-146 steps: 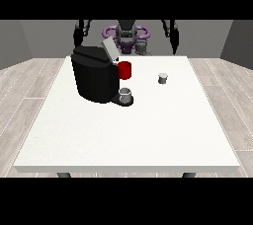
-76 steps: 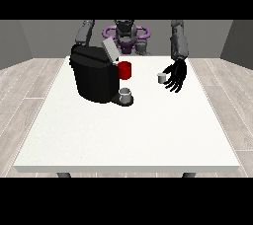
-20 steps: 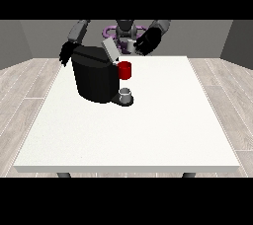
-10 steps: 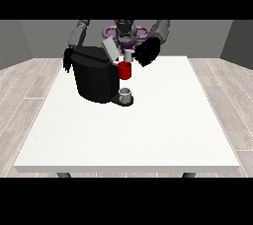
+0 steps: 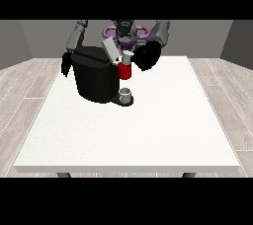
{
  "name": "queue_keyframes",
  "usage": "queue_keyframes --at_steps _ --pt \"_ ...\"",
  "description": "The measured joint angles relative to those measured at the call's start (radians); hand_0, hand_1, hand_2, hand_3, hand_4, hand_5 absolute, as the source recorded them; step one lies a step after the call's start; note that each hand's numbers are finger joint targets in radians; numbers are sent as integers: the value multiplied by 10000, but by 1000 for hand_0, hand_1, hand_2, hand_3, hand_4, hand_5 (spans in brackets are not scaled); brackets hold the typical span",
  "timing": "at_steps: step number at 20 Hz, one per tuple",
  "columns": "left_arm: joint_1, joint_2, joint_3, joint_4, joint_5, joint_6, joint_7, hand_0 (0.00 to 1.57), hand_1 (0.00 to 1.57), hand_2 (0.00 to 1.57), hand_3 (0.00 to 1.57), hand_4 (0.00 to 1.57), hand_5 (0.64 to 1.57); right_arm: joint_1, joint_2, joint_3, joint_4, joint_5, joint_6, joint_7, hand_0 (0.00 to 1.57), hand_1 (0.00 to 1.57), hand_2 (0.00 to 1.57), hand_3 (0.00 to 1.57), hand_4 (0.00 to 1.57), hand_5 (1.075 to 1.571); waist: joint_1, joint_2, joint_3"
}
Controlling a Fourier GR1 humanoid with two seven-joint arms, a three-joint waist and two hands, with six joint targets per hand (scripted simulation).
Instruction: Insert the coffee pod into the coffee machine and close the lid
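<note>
Nearest on the counter (image 5: 123, 140) sits a small cup (image 5: 126, 92) at the coffee machine (image 5: 96, 73). Upper middle, the hand at the view's right (image 5: 146, 56) pinches the coffee pod (image 5: 128, 56) just over the red slot; lid (image 5: 110, 50) still up. Looks like the insert step, so next comes lowering it in. The hand at the view's left (image 5: 65, 64) hangs behind the machine, fingers unclear.

Black coffee machine (image 5: 97, 79) at table's rear-left w/ lid (image 5: 111, 50) tilted open; pale pod (image 5: 128, 57) above red front.

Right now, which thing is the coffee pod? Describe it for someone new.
Find the black coffee machine on the white table. Above its red part, by the robot hand at the view's right, sits the coffee pod: small, pale, higher than the grey cup below.
</note>
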Motion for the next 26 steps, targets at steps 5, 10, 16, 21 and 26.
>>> queue_keyframes --at_steps 5,10,16,21,26 --pt "-96 356 -104 216 -227 53 -256 1523 1523 1529 1442 698 1571 -402 -28 44 -65 1 -25 376 0 0 0 0 231 1571 -184 216 0" --pt "-325 687 30 417 -246 121 -325 1485 1485 1480 1368 634 1571 -728 -1 54 -104 -5 -97 607 0 0 0 0 260 1571 -364 403 0" --pt "-424 472 -94 405 -379 482 -253 1403 1403 1436 1395 629 1571 -885 -21 -15 251 40 -119 428 0 0 0 0 290 1571 -337 442 0" --pt "-302 205 -69 311 -217 578 -521 0 0 0 0 0 1571 -880 -70 -223 619 -110 -19 233 0 0 0 0 347 1571 -138 396 -1" --pt "503 -680 2 -52 447 364 -1316 0 0 0 0 0 1571 -344 -144 -566 1184 -280 107 -448 0 0 0 0 259 1571 561 -127 -7"
